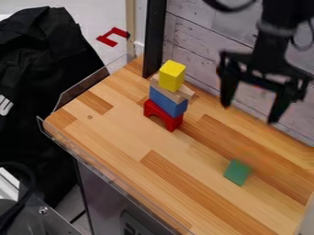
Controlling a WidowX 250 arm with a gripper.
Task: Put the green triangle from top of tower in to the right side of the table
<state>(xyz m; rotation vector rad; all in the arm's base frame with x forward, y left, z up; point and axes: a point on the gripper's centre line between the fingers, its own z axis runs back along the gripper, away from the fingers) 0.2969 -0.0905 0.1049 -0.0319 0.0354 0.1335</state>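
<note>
The black gripper [250,112] hangs open at the upper right, above the back part of the table, with nothing between its fingers. Below it and apart from it, a green block [237,172] lies on the right part of the wooden table [178,172]. The tower stands left of the gripper: a red arch [163,114] at the bottom, a blue block [168,100] on it, then a natural wood piece [175,93], and a yellow block [172,75] upright on top.
A clear low rim [104,164] runs along the table's front left edge. Behind the table is a whitewashed plank wall [199,50], with a black post [154,39] near the tower. Black cloth [46,69] lies beyond the left edge.
</note>
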